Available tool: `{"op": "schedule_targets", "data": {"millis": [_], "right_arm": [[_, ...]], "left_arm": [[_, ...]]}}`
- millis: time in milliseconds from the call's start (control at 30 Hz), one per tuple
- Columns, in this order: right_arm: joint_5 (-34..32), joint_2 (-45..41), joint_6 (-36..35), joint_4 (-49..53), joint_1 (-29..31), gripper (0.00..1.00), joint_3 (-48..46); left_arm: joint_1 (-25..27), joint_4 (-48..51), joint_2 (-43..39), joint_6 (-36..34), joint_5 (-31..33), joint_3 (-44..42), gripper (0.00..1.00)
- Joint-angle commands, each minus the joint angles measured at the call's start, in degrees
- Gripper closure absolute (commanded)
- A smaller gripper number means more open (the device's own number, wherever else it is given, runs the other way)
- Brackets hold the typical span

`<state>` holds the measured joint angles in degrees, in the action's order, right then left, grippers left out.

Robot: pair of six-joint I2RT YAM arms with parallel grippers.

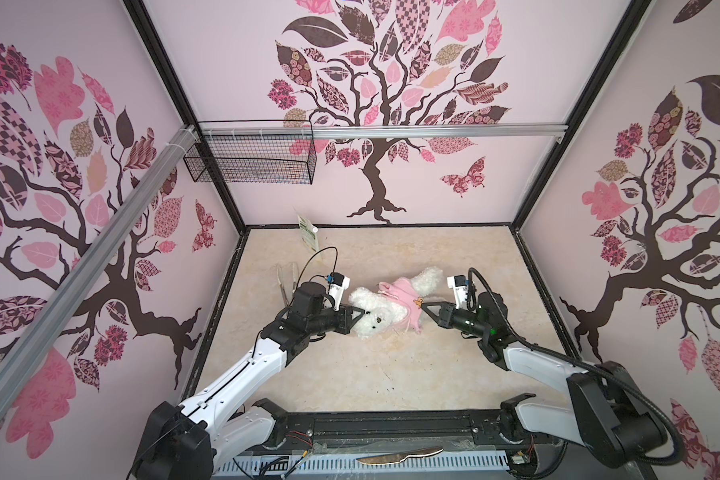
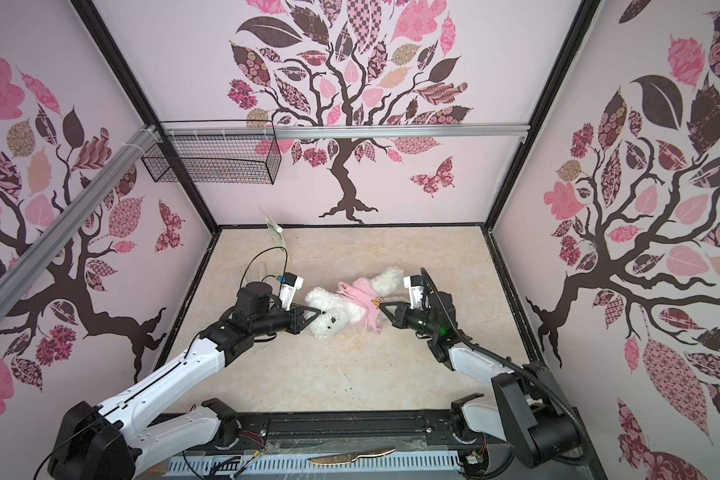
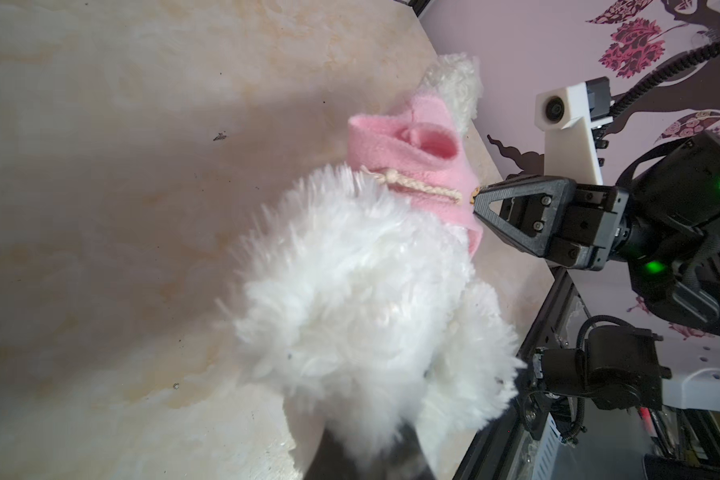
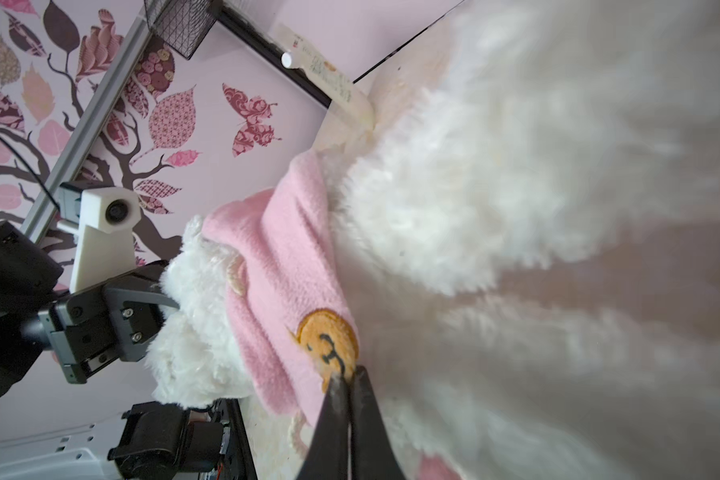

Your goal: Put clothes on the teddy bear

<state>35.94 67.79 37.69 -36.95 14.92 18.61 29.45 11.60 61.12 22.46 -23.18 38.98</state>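
A: How far along?
B: Partway. The hoodie (image 1: 404, 296) bunches around the teddy bear (image 1: 371, 323) held above the table (image 1: 350, 374); 1 sleeve (image 3: 429, 143) looks empty.
A: Jaws?
B: The left gripper (image 1: 361, 312) pinches head fur, the right gripper (image 1: 423, 306) the hoodie's patch (image 4: 327, 338).

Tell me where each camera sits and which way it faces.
Top views: overhead behind the robot, looking down on the table; left arm, right arm show.
Left wrist: faces along teddy bear toward right gripper.
Right wrist: faces over pink hoodie toward left gripper; own fingertips show.
Shared: both wrist views show bear and hoodie.
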Motion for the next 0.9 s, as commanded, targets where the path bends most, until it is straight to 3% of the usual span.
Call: {"op": "schedule_targets", "data": {"millis": [0, 200, 267, 333, 400, 467, 533, 633, 700, 767, 867], "right_arm": [[-13.96, -3.80, 0.29, 5.80, -6.03, 1.00, -2.80], [-19.99, -3.88, -1.21, 7.69, -7.87, 1.00, -2.78], [-16.51, -2.84, -2.62, 6.60, -8.01, 1.00, -1.60], [-8.39, -1.04, -3.68, 3.38, -6.43, 1.00, 0.06], [-2.75, 0.42, -6.60, 2.92, -2.09, 1.00, 2.38], [-1.48, 0.68, -11.02, 6.69, 3.69, 0.95, 4.87], [-5.75, -0.11, -14.88, 13.21, 8.33, 0.82, 6.92], [-17.19, -3.73, -18.02, 23.50, 8.99, 0.65, 8.08], [-21.11, -7.63, -19.90, 25.25, 8.99, 0.61, 7.28], [-20.13, -11.38, -20.04, 23.89, 9.69, 0.58, 6.05], [-21.96, -14.33, -20.29, 22.47, 14.94, 0.58, 5.60]], "left_arm": [[-0.90, 6.01, -2.63, -4.60, 6.93, 1.42, 1.00], [-0.93, 5.32, -4.55, -5.17, 6.70, 0.46, 1.00], [-0.91, 5.06, -5.11, -7.53, 4.62, 0.26, 1.00], [-0.61, 1.30, -6.15, -7.40, 1.27, -1.27, 1.00], [-0.32, -3.71, -6.60, -6.29, -2.06, -3.01, 1.00], [-0.10, -8.49, -6.67, -4.58, -3.54, -4.35, 1.00], [-0.13, -12.13, -6.68, -2.77, -3.98, -5.39, 1.00], [-0.09, -11.78, -6.48, -2.39, -1.72, -5.25, 1.00], [-0.10, -10.52, -6.13, -2.94, -0.69, -5.07, 1.00], [-0.10, -10.36, -5.82, -2.87, -0.70, -5.31, 1.00], [-0.10, -10.71, -5.17, -2.09, -0.92, -5.40, 1.00]]}}
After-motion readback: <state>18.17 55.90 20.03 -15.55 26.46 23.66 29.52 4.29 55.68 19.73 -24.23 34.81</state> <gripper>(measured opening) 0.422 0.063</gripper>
